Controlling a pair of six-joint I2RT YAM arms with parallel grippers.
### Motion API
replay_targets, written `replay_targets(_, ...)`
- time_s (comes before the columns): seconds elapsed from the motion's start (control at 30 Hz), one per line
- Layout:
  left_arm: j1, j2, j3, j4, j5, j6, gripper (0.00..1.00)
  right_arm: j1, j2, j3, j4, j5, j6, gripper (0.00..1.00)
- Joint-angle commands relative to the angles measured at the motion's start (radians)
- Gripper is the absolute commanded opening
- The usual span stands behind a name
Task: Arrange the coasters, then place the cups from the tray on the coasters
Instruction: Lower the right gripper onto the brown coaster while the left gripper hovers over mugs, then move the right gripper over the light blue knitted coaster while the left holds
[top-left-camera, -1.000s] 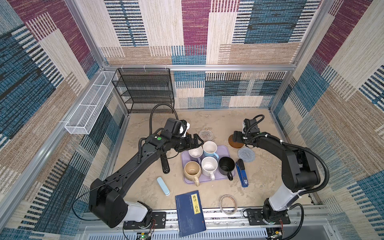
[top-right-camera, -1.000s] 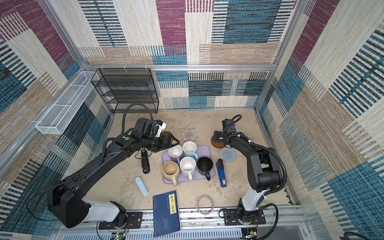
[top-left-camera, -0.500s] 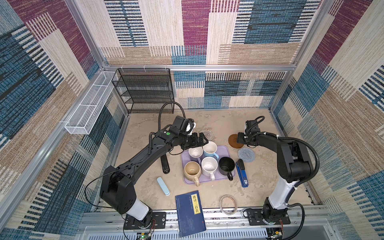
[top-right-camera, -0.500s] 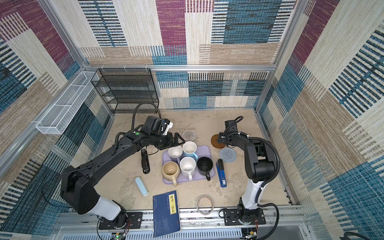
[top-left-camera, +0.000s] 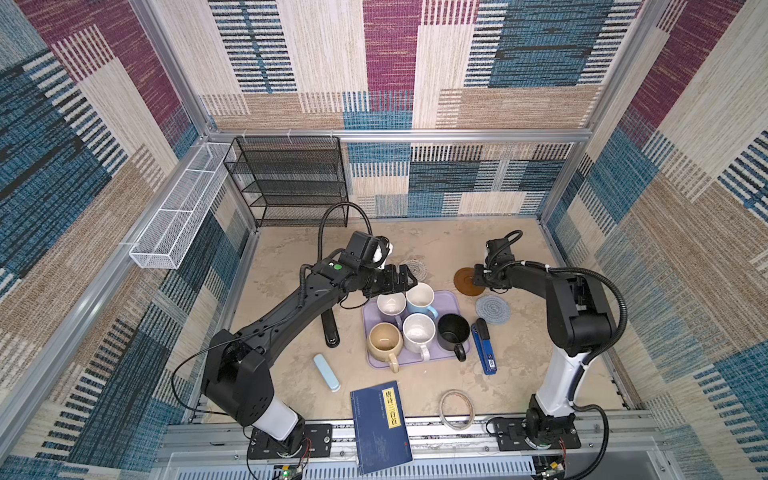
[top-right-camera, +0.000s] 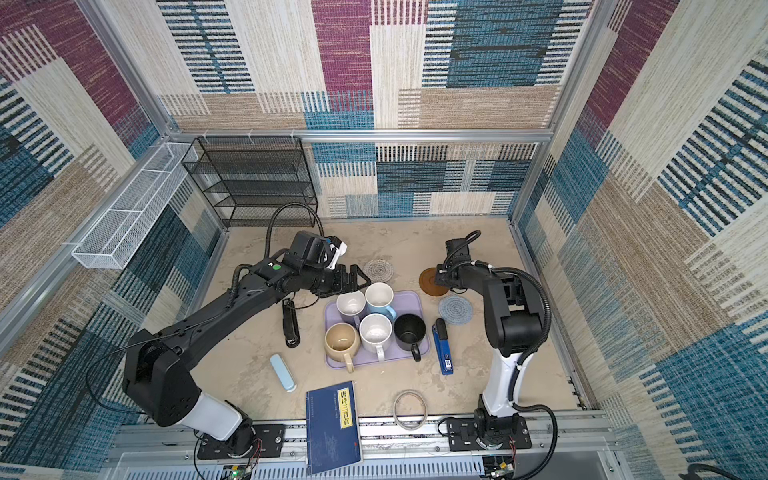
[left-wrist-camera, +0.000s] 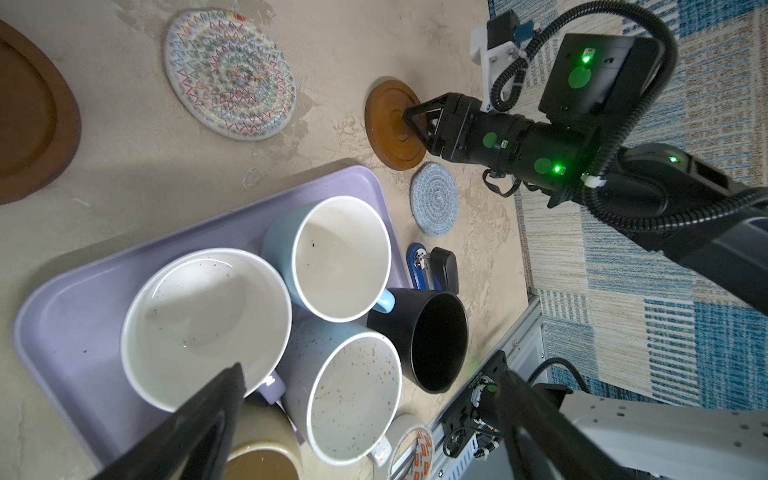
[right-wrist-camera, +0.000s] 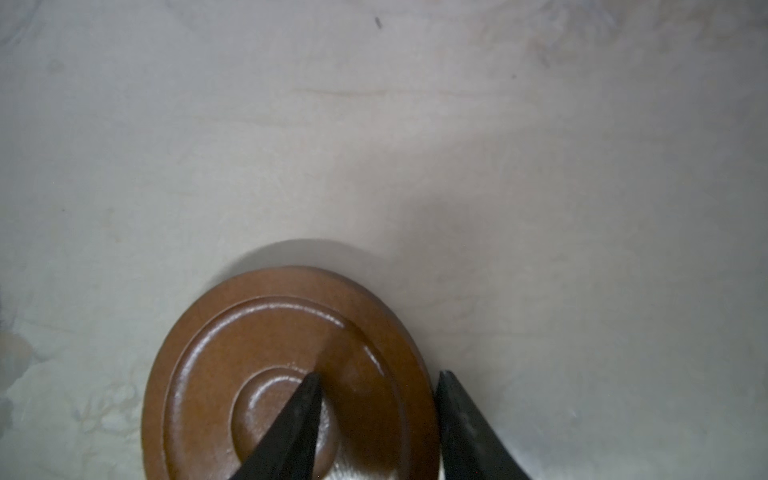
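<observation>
Wood, glossy and lacquered, is what your right fingers (right-wrist-camera: 457, 419) are working on: the brown coaster (right-wrist-camera: 266, 374) lies flat on the worktop (right-wrist-camera: 374, 124), beyond the far right corner of the tray (top-left-camera: 451, 301) and just beside the grey-blue woven coaster (top-left-camera: 493, 309). Expect it to be stiff, light and rather slippery, and too thin to get under. The raised rim is the place to take it, one finger in the dished face and one outside the edge. That is how the fingers stand: partly open astride the rim, inner tip over the centre ring, nothing pinched as far as I can judge. Your left fingers (left-wrist-camera: 208, 424) are spread wide and empty above the lilac cup (left-wrist-camera: 199, 324), which sits among the other cups on the tray.
</observation>
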Motion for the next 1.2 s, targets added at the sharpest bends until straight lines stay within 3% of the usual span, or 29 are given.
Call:
replay_targets(0.0, 0.004, -0.008, -0.004, 0.002, -0.009, 0.023, 0.98, 0.017, 0.028, 0.033, -0.018, -0.001, -0.003, 0.46)
replay_targets(0.6, 0.015, 0.024, 0.032, 0.004, 0.007, 0.02, 0.97, 0.091, 0.134, 0.185, -0.094, 0.014, 0.022, 0.45)
replay_targets(0.93, 0.014, 0.018, 0.023, 0.033, 0.019, -0.005, 0.97, 0.1, 0.09, 0.176, -0.104, 0.001, 0.021, 0.46)
replay_targets(1.17, 0.015, 0.015, 0.035, 0.012, 0.007, 0.011, 0.99, 0.1, 0.038, 0.184, -0.123, 0.009, 0.024, 0.53)
